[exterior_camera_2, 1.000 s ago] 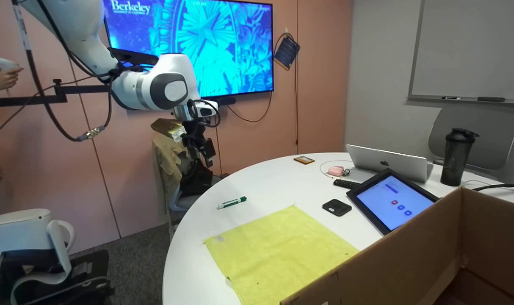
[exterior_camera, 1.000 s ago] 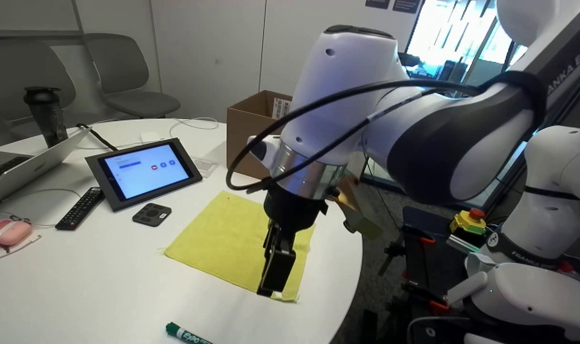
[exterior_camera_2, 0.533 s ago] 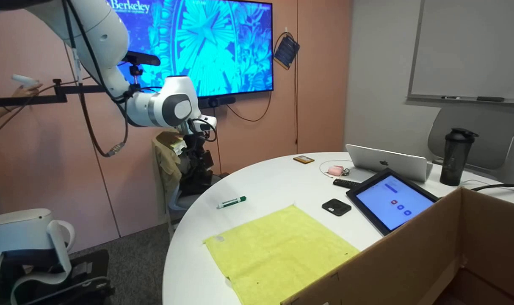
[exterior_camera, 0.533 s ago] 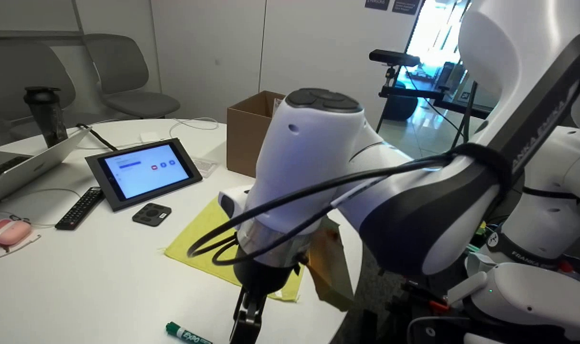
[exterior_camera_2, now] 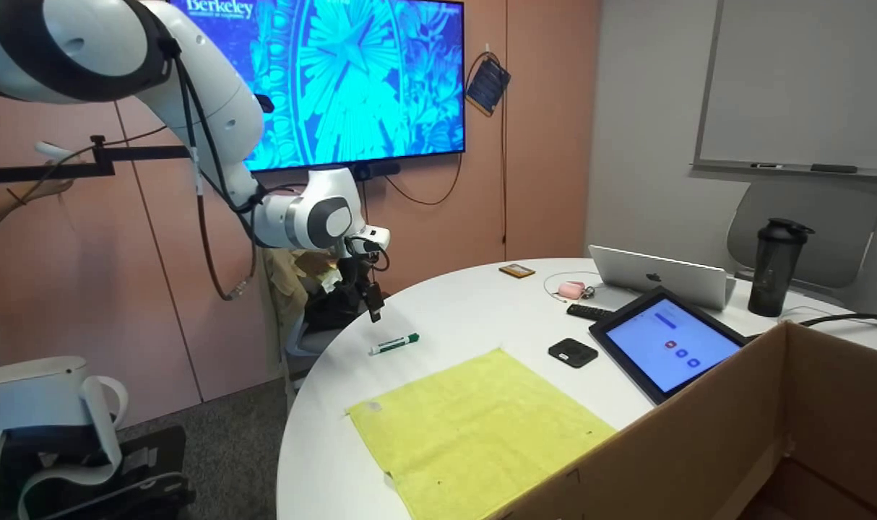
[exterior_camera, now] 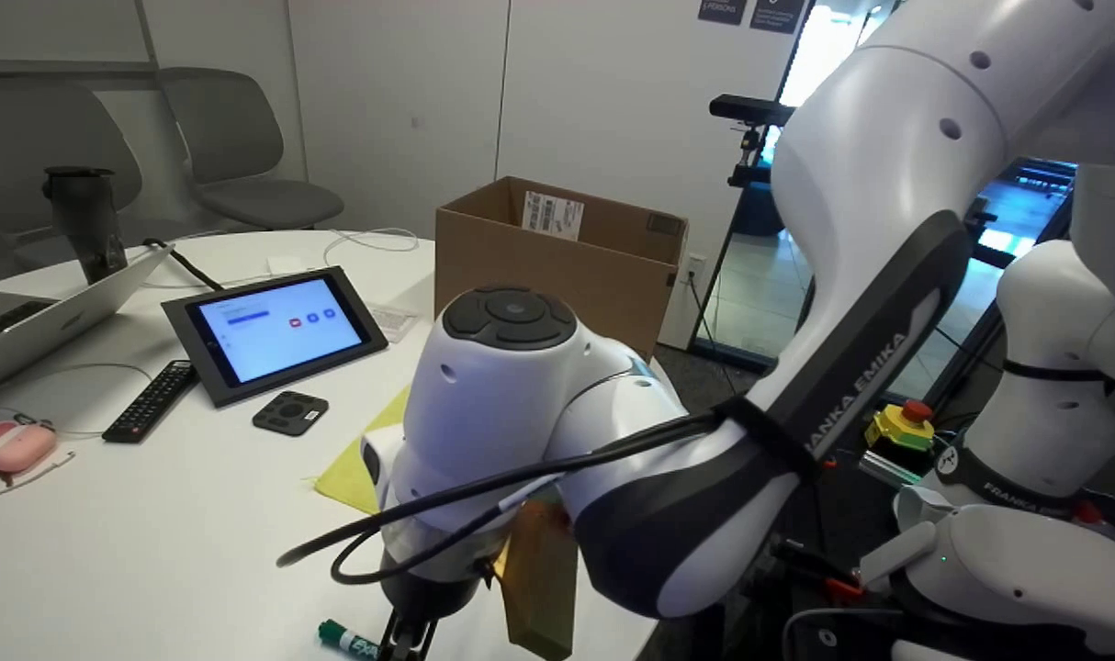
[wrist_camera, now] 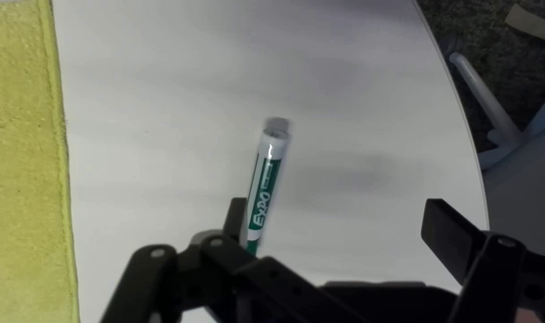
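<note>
A green and white Expo marker lies on the white table. It also shows in both exterior views. My gripper is open and empty, with its black fingers wide apart. It is above the table beside the marker in an exterior view. In the wrist view the marker lies just inside the left finger, and its capped end is hidden behind that finger. In an exterior view the fingertips are cut off by the bottom edge. A yellow cloth lies flat near the marker.
A cardboard box stands at the white table's edge. A tablet on a stand, a black round-cornered device, a remote, a laptop, a bottle and a pink case stand or lie on the table.
My gripper has moved down and away from over the cloth, toward the marker. The arm has swung off the box in an exterior view. The marker and cloth have not moved.
</note>
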`<state>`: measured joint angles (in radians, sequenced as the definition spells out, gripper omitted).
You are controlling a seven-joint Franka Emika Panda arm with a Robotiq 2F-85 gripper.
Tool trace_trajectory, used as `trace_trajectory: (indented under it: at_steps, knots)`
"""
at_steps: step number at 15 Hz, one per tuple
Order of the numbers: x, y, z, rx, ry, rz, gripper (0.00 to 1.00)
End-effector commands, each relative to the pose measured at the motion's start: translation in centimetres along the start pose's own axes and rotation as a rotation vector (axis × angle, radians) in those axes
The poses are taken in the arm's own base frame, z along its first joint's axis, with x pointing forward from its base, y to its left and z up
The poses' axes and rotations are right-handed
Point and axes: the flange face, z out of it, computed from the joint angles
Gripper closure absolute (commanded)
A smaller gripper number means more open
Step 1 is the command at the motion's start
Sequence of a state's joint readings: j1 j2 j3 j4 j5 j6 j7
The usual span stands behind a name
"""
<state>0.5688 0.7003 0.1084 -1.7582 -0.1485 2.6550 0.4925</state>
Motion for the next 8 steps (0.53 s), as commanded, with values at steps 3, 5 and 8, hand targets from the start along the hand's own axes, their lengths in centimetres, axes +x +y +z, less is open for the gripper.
trace_trajectory:
  at_steps: [3, 5, 8]
  knots:
    - [2.3, -0.4, 2.8, -0.007, -0.002, 0.031, 0.00]
    - [2.4, -0.7, 4.1, -0.006, -0.004, 0.033, 0.00]
    - [2.7, -1.1, 5.2, -0.011, -0.009, 0.032, 0.00]
